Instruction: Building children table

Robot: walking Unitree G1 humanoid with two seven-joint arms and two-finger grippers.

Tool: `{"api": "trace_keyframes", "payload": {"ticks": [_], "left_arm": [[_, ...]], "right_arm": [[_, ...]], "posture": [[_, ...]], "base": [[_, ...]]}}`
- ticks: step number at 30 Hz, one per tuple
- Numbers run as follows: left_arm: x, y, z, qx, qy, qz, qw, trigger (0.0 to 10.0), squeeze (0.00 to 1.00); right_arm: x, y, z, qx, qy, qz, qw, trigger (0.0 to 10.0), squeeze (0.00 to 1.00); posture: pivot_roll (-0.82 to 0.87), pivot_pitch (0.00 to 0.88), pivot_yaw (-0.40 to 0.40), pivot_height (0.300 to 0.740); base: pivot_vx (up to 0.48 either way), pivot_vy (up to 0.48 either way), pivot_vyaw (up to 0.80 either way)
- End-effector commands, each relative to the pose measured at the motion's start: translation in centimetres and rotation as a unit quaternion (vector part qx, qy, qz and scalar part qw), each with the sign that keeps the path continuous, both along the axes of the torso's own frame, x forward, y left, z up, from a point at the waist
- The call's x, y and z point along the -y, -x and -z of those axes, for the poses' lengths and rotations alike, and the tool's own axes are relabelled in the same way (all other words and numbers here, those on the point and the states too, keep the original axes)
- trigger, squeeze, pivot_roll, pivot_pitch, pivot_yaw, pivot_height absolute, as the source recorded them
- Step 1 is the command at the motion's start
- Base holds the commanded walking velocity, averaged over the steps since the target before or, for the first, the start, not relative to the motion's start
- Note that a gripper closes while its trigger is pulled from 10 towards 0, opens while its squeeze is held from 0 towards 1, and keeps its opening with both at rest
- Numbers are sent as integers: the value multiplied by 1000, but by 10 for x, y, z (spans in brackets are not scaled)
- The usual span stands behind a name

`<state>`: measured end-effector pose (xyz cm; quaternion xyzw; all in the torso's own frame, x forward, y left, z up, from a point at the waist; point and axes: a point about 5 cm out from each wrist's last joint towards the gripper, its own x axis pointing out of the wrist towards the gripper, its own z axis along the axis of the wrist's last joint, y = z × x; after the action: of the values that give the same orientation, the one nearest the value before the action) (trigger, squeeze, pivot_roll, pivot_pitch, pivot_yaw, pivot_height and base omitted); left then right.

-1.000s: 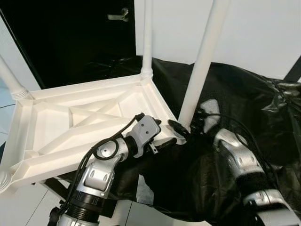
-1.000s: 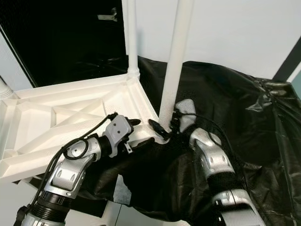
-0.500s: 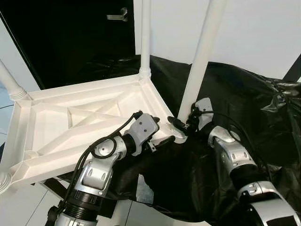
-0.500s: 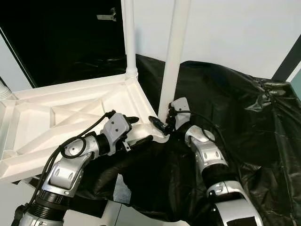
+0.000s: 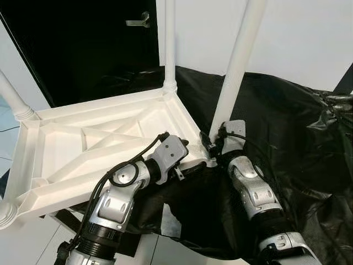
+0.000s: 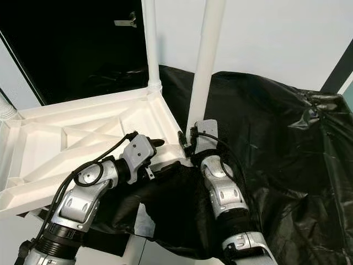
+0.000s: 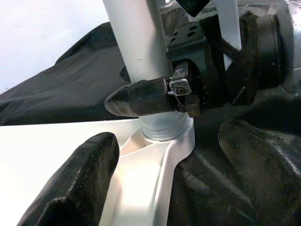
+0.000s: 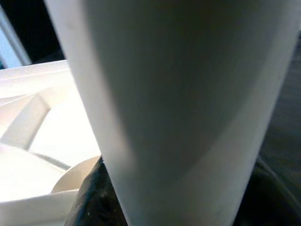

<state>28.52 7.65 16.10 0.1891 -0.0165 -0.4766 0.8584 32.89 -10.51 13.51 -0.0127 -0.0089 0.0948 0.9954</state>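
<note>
The white children's table (image 5: 83, 143) lies upside down, its ribbed underside facing up and its legs pointing up. My right gripper (image 5: 212, 146) is at the base of the near corner leg (image 5: 237, 66). In the left wrist view one of its fingers (image 7: 136, 96) lies across the leg (image 7: 136, 42) just above the socket, and the gripper looks shut on the leg. My left gripper (image 5: 189, 156) straddles the table's rim beside that corner. It is open, with one finger (image 7: 70, 188) over the underside and the other (image 7: 263, 174) over the black cloth.
A black plastic sheet (image 5: 292, 127) covers the surface under and to the right of the table. A second leg (image 5: 169, 38) stands at the far corner, and another (image 5: 14, 99) at the left. Behind are a dark doorway with a handle (image 5: 138, 21) and a white wall (image 5: 309, 33).
My right gripper has turned, staying at the near leg's base. The left gripper has stayed at the rim.
</note>
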Motion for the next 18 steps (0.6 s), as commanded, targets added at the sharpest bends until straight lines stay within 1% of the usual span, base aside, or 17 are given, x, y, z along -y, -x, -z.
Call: {"api": "trace_keyframes", "payload": {"ticks": [1, 2, 3, 5, 8, 9, 12, 13, 14, 15, 18], "left_arm": [[2, -3, 2, 3, 5, -23, 1000, 10000, 0], [2, -3, 2, 3, 5, -23, 1000, 10000, 0], [2, -3, 2, 1, 6, -22, 1000, 10000, 0], [4, -3, 2, -1, 8, -20, 1000, 10000, 0], [4, -3, 2, -2, 10, -19, 1000, 10000, 0], [5, -3, 3, -2, 11, -19, 1000, 10000, 0], [5, -3, 3, -2, 11, -19, 1000, 10000, 0], [5, -2, 3, -3, 11, -19, 1000, 10000, 0], [5, -2, 3, -3, 11, -19, 1000, 10000, 0], [5, -2, 4, -3, 11, -20, 1000, 10000, 0], [4, -2, 4, -3, 10, -20, 1000, 10000, 0]], "right_arm": [[5, 5, 17, -43, -1, 31, 999, 0, 0], [5, 5, 17, -43, -1, 31, 999, 0, 0], [-1, 7, 19, -47, -8, 46, 998, 0, 0], [-13, 11, 19, -46, -22, 48, 998, 0, 0], [-15, 12, 17, -39, -31, 41, 998, 78, 0], [-14, 11, 15, -35, -31, 37, 998, 10000, 0], [-12, 11, 12, -28, -32, 38, 998, 10000, 0], [-9, 12, 10, -22, -34, 37, 998, 10000, 506], [-9, 12, 10, -22, -34, 37, 998, 10000, 506], [-7, 13, 7, -19, -35, 34, 999, 10000, 1000], [-6, 14, 5, -14, -40, 26, 999, 10000, 1000]], "posture": [[5, 0, -12, 740], [5, 0, -12, 740], [5, 0, -14, 740], [5, 0, -19, 740], [6, 0, -21, 740], [7, 0, -23, 740], [10, 0, -27, 740], [11, 0, -27, 740], [11, 0, -27, 740], [12, 0, -32, 740], [12, 0, -32, 740]], "base": [[0, 0, 0], [0, 0, 0], [0, 0, 0], [0, 0, 0], [0, 0, 0], [0, 0, 0], [0, 0, 0], [0, 0, 0], [0, 0, 0], [0, 0, 0], [0, 0, 0]]}}
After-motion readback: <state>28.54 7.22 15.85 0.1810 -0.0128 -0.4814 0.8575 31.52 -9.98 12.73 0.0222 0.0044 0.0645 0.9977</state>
